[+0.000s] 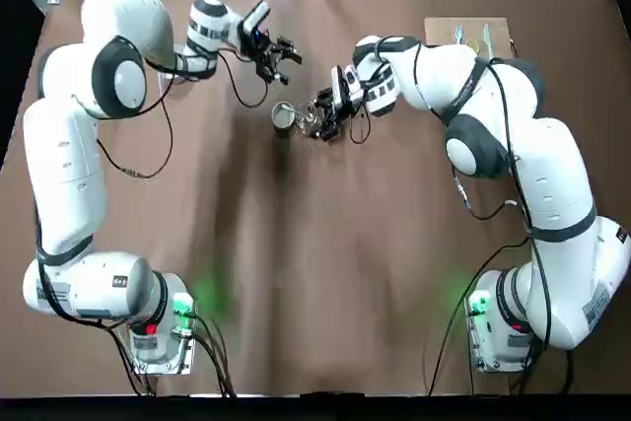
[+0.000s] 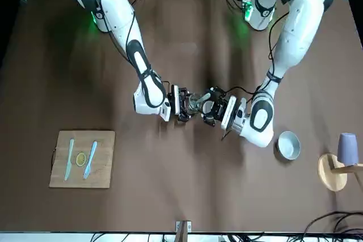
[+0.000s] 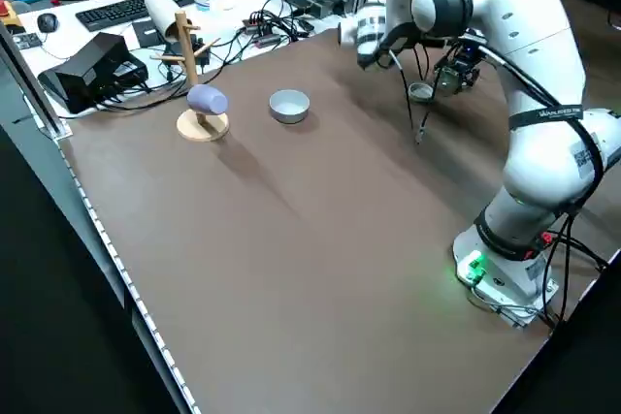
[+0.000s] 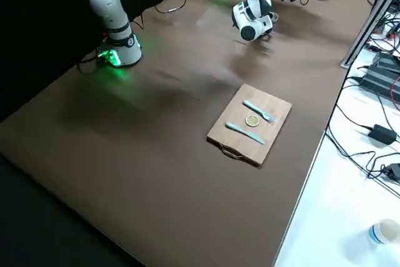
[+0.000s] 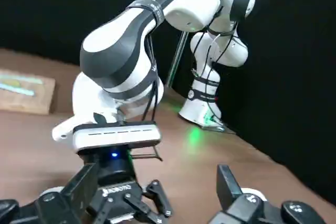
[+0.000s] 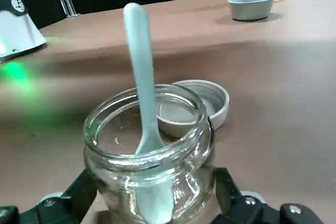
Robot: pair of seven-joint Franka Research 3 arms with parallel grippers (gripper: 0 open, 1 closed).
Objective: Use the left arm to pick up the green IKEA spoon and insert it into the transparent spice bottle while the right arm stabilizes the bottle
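- The right claw (image 6: 154, 177) has its two fingers around the small round see-through glass bottle (image 6: 107, 182), one on each side. That looks like a good way to stop it from tipping or sliding.
- The slim pale mint-green plastic spoon (image 6: 140, 59) is in the bottle, between the right claw's fingers. Its round end is down inside, and its handle sticks out of the top, leaning a bit.
- The left claw (image 5: 157, 174) is close to the right claw, with its fingers wide apart and nothing in them. The spoon is in the bottle, so I think the putting-in part is done.
- A round grey tin (image 6: 221, 109) is just past the bottle from the right claw. I can't tell if they touch.
- I can't tell if the bottle sits on the brown table (image 1: 296, 293) or is held above it.
- Next, the left claw should back away gently. A bump could knock the tall handle, so the right claw should hold the bottle until then.
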